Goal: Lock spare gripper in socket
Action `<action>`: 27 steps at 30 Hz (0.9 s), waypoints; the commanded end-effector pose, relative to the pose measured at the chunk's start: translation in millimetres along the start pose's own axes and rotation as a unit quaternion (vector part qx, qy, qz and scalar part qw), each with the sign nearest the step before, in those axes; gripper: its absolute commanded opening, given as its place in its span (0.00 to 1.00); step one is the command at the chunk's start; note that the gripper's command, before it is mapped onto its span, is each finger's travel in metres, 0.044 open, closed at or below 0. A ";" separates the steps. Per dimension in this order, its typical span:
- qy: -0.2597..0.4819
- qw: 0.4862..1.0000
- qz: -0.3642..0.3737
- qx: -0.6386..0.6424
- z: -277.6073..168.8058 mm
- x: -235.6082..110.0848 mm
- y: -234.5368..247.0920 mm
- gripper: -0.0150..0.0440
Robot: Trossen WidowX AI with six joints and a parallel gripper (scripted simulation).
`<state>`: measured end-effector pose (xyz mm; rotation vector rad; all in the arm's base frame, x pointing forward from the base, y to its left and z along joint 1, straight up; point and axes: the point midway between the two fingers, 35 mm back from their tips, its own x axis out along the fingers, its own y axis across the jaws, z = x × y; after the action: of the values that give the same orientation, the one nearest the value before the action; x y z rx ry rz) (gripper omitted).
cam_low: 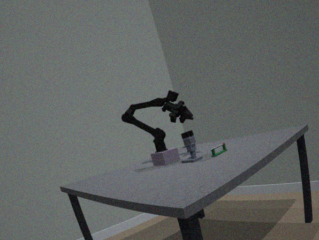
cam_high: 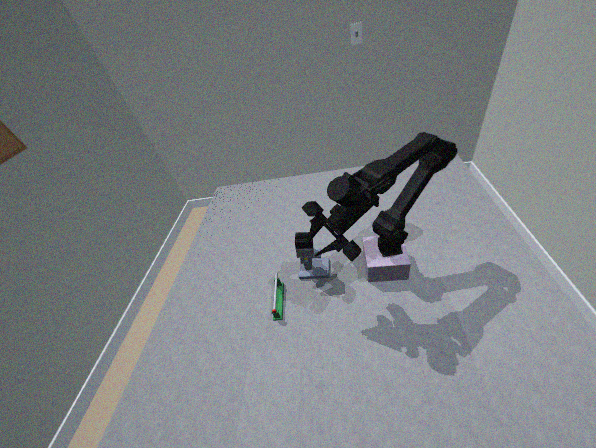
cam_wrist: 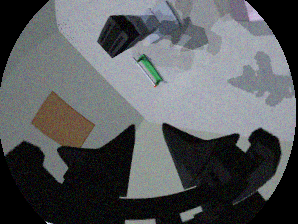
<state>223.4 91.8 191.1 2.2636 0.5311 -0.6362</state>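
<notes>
Grey table (cam_low: 241,160) on dark legs, its top carrying everything noted here. Black arm (cam_low: 142,124) rose from a pale lilac base block (cam_high: 397,270), folded back at the elbow and reached forward over the mount. Arm's gripper (cam_high: 325,237) hung in the air above the mount, touching nothing; fingers stood partly closed, a plain gap between them in the wrist view, nothing held. Mount (cam_low: 192,158): a grey flat foot with a short upright socket, just beside the base block, to its left in the top view. Spare gripper (cam_low: 188,139) stood upright in the socket, long axis vertical, dark band at its upper end, pale grey body below; in the wrist view (cam_wrist: 123,32) it showed as a dark block leaning toward the camera. Whether its spigot was fully seated could not be told. Green tray (cam_high: 280,300) lay well apart from the mount, nearer the camera and to the left in the top view. Lock pin (cam_high: 275,295) rested along the tray, pale shaft flat, long axis running near to far, red head (cam_high: 274,312) at the near end. In the exterior view the tray (cam_low: 219,150) lay right of the mount.
</notes>
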 end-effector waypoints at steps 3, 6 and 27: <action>-0.067 0.945 -0.048 -0.315 -15.4 17.0 17.6 0.56; -0.087 0.883 -0.086 -0.453 -20.2 29.1 24.4 0.56; 0.025 0.267 -0.337 -0.902 -23.1 122.2 58.0 0.56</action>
<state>312.5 99.4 187.9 0.3932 1.0177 -0.2988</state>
